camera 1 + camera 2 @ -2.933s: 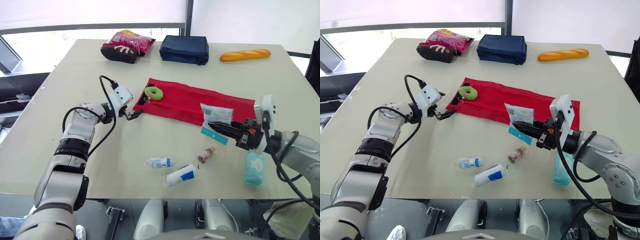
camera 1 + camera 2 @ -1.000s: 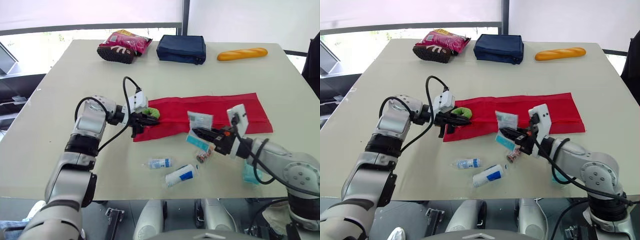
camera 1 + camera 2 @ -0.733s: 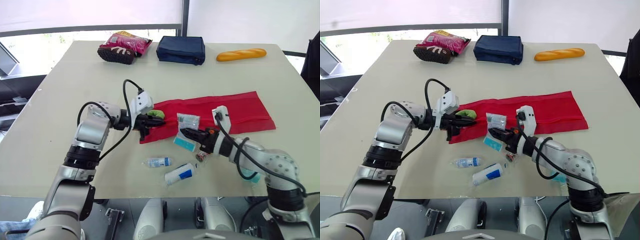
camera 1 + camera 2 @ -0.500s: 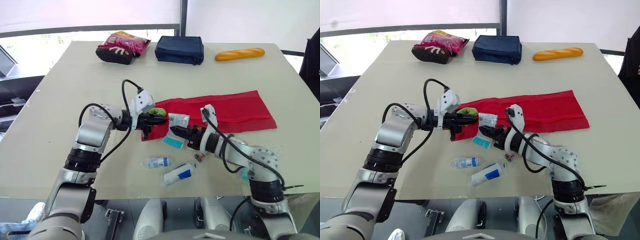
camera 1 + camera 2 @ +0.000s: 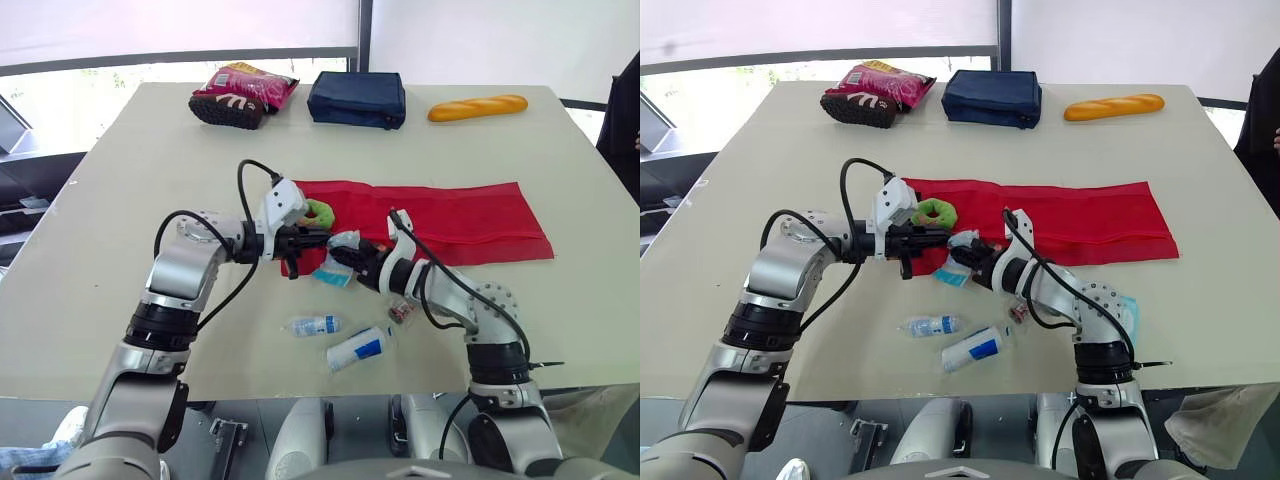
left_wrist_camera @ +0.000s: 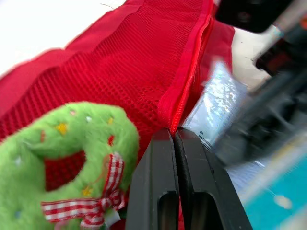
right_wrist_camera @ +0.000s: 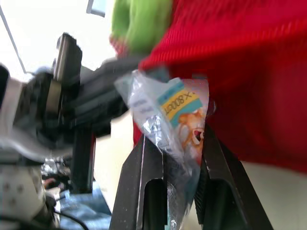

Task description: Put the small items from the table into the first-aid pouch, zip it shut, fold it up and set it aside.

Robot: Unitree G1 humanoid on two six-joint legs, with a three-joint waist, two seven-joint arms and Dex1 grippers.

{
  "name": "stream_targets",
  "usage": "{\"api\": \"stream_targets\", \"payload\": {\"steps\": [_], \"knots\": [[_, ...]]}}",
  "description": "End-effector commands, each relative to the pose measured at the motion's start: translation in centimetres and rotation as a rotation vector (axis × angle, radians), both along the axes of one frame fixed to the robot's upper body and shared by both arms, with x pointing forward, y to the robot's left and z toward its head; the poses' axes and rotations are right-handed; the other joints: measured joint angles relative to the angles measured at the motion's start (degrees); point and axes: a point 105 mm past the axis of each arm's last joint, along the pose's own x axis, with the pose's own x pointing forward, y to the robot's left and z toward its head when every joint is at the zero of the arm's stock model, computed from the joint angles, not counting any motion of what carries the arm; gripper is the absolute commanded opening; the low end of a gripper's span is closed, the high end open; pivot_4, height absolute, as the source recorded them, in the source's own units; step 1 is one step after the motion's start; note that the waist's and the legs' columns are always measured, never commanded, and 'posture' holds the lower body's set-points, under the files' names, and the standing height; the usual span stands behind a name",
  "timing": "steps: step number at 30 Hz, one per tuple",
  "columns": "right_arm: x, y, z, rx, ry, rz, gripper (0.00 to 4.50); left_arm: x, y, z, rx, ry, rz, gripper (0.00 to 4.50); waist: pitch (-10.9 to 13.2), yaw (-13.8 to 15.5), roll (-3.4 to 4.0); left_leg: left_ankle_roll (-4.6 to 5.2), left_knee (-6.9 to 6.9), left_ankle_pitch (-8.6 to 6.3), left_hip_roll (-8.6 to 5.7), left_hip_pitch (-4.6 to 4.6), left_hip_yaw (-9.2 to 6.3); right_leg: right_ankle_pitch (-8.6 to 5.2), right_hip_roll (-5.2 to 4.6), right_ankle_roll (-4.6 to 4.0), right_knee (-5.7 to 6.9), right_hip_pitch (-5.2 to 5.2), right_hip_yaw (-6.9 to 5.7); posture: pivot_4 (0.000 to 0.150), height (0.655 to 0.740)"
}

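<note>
Red pouch (image 5: 460,215) edge pinched in left fingers (image 6: 154,191), packet (image 7: 168,112) gripped in right fingers (image 7: 144,182); bottle (image 5: 318,325), tube (image 5: 360,350) at 6 o'clock of pouch, unpacked; zipping, folding undone.

Beige table (image 5: 130,150) — bright window (image 5: 120,75) behind

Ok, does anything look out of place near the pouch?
A green plush ring lies on the red pouch right beside the edge the left end effector pinches; it may crowd the packet in the right end effector.
</note>
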Motion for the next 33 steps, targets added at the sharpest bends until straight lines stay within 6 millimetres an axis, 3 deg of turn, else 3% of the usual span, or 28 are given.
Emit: {"api": "stream_targets", "payload": {"steps": [1,6,17,20,24,27,33], "knots": [[1.2,0.1,1.8,0.081,-0.009,-0.063,0.11,-0.8,-0.5,1.2,-0.016,-0.046,-0.047,0.09,0.0,0.0,0.0,0.0,0.0,0.0,0.01,0.0,-0.01,0.0,0.01,0.0,0.0,0.0,0.0,0.15,0.7134],[2.4,0.1,2.6,0.092,-0.083,-0.123,0.11,-1.0,-0.6,1.1,-0.027,-0.027,-0.053,0.09,0.0,0.0,0.01,0.0,-0.02,0.0,0.01,-0.01,0.04,0.0,0.01,0.0,-0.03,-0.01,0.03,0.15,0.7134],[2.5,2.8,4.0,0.115,-0.172,-0.087,0.11,-1.3,-2.4,1.2,-0.124,0.042,-0.068,0.09,0.0,-0.1,0.02,0.0,-0.04,0.0,0.01,-0.02,0.02,0.0,0.03,0.0,-0.03,-0.02,0.05,0.15,0.7134],[2.1,3.1,5.0,0.194,-0.19,-0.068,0.11,-0.8,-2.5,1.4,-0.169,0.056,-0.037,0.09,0.0,-0.1,0.02,0.0,-0.04,0.0,0.01,-0.02,0.01,0.0,0.03,0.0,-0.03,-0.02,0.05,0.15,0.7134],[2.1,2.0,6.1,0.34,-0.166,-0.106,0.11,0.0,-2.4,2.2,-0.263,0.093,0.02,0.09,0.0,0.1,0.02,0.0,-0.04,0.0,0.0,-0.02,0.01,0.0,0.02,0.0,-0.03,-0.01,0.04,0.15,0.7134],[1.3,1.8,5.8,0.347,-0.158,-0.06,0.11,0.2,-2.4,2.3,-0.307,0.127,0.041,0.09,0.0,0.0,0.02,0.0,-0.04,0.0,0.0,-0.02,0.02,0.0,0.02,0.0,-0.04,-0.01,0.06,0.15,0.7134],[-0.5,1.4,3.2,0.174,-0.128,0.046,0.11,0.2,-2.7,1.1,-0.287,0.143,0.064,0.09,0.0,-0.4,0.02,0.0,-0.11,0.0,0.01,-0.02,0.0,-0.01,0.03,-0.02,-0.04,-0.03,0.05,0.15,0.7134]]}}
